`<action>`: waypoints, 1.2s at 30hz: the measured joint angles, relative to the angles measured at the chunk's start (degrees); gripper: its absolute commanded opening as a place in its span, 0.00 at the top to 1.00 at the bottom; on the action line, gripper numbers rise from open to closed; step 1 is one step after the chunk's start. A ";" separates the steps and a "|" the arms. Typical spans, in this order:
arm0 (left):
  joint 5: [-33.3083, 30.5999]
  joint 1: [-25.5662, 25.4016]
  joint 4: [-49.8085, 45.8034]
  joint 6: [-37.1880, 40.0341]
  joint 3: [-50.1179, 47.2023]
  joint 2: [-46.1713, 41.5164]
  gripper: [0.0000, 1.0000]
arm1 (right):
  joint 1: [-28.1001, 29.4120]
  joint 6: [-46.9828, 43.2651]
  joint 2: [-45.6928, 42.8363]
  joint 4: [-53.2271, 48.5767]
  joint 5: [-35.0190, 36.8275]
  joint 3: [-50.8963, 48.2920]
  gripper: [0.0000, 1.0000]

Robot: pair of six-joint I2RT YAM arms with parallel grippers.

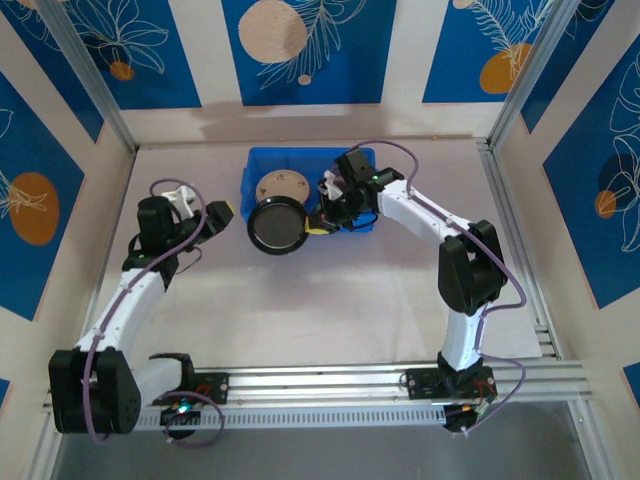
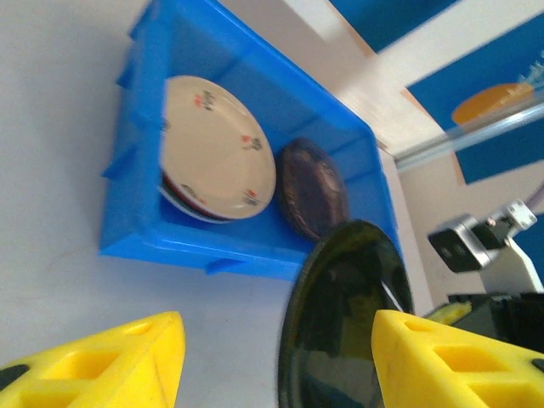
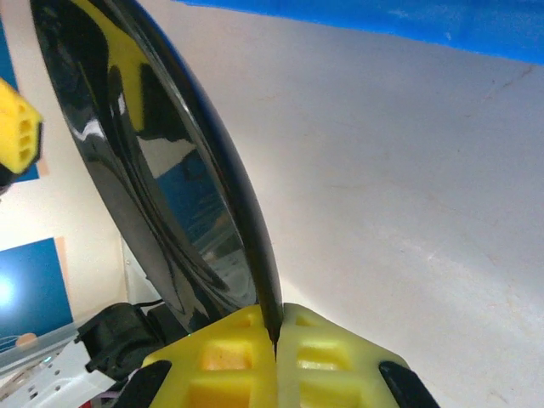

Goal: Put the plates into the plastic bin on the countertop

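From above, a glossy black round plate (image 1: 279, 226) is held by the right gripper (image 1: 318, 222) at the near edge of the bright blue rectangular plastic bin (image 1: 262, 155). At the left wrist, the left gripper (image 2: 272, 365) is seen with jaws wide and empty. At the right wrist, the jaws are pinched on the plate's rim.

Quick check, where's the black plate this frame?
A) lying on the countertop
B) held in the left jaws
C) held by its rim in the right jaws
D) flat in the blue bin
C: the right gripper has its jaws shut on the rim of the black plate, by the near wall of the plastic bin.
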 measured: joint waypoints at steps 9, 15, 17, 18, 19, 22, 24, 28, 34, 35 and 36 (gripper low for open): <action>0.92 -6.58 4.22 -0.87 0.44 7.76 0.56 | -0.70 0.24 0.00 1.44 -3.19 0.33 1.00; 1.20 -6.95 5.20 -1.66 1.57 9.40 1.00 | -1.25 0.42 0.02 1.73 -4.02 1.18 1.00; 1.27 -7.06 6.05 -1.99 1.99 9.64 1.00 | -1.62 0.55 0.02 2.45 -4.63 1.20 0.95; 1.42 -7.06 6.80 -2.43 1.99 9.90 1.00 | -1.81 0.68 0.02 3.04 -4.94 1.20 0.89; 1.68 -7.06 7.78 -3.04 1.99 10.34 1.00 | -1.92 0.92 0.04 3.56 -5.11 1.20 0.83; 2.82 -7.08 9.75 -5.03 2.01 11.78 1.00 | -2.25 1.68 0.09 5.55 -5.49 1.20 0.75; 3.82 -7.13 10.88 -6.25 2.01 12.66 1.00 | -2.29 1.73 0.15 6.80 -5.46 1.27 0.75; 4.92 -7.17 11.80 -7.48 2.03 13.18 1.00 | -2.29 1.09 2.08 6.80 -4.11 3.93 0.95; 3.85 -7.15 9.40 -7.34 3.28 13.42 0.53 | -2.29 -0.44 3.80 5.90 -2.01 5.86 1.00; 3.67 -7.17 8.70 -6.60 3.65 13.42 0.33 | -2.23 -0.39 3.82 5.57 -1.51 6.16 1.00; 3.39 -7.21 8.00 -6.08 3.96 13.33 0.19 | -2.16 -0.31 3.93 5.40 -0.46 6.64 1.00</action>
